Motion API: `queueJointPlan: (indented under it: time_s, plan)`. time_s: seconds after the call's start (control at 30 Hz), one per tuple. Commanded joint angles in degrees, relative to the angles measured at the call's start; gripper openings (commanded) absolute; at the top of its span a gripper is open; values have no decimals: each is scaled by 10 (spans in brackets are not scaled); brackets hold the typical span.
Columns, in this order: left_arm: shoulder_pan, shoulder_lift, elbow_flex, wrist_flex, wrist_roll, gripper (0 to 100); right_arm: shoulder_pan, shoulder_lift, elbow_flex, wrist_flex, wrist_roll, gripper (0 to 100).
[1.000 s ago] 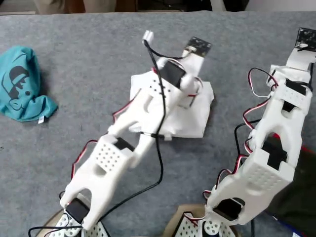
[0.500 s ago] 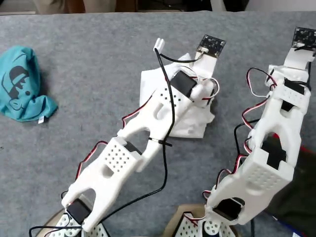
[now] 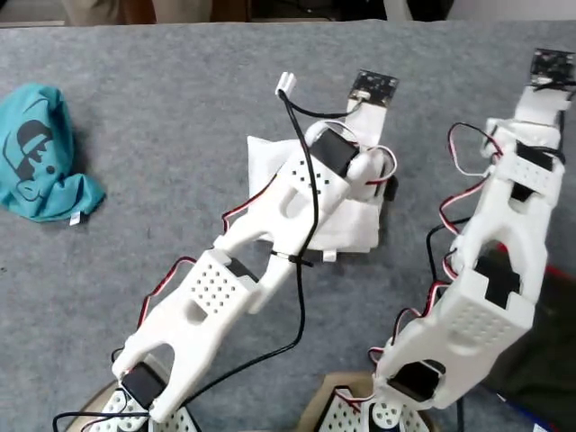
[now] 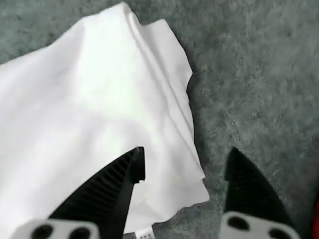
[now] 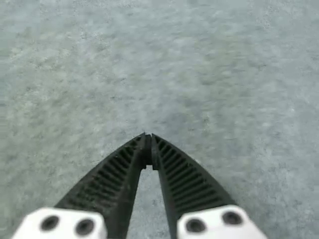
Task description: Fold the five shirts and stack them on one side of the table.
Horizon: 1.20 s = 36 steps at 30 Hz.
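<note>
Plainly the left gripper (image 4: 187, 151), jaws apart, straddles the edge of the folded white cloth shirt (image 4: 89, 99), fabric under one finger; the right gripper (image 5: 148, 144), pinched together, sits farther off

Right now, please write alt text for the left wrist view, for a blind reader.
The left gripper, open, hangs over the corner of a folded white shirt lying on the grey table. One black finger is over the shirt, the other over the bare table.
</note>
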Motion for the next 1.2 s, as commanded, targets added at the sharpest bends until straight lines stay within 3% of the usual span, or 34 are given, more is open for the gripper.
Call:
queueJointPlan:
  time_s: [0.0,0.1,0.27,0.43,0.57,0.7,0.83,1.0,1.17]
  plan:
    - [-57,-49,-77,23,27,291,-21,-15,-32,37,10,5]
    - [-132,-66,-113,40,28,253,-37,-36,-71,128,55,5]
    - [-218,-39,-73,43,28,57,-115,-73,-152,320,116,5]
    - [-222,12,-60,44,32,19,-212,-124,-215,485,138,5]
    - [-210,63,-60,23,29,19,-276,-169,-180,551,179,5]
    - [-213,109,-64,-13,30,19,-301,-192,-92,543,178,5]
    - [-210,125,-64,-31,31,19,-298,-185,22,446,179,5]
    - [-204,129,-64,-49,32,19,-254,-132,135,331,204,5]
    - [-204,129,-64,-49,28,19,-210,-80,146,297,230,5]
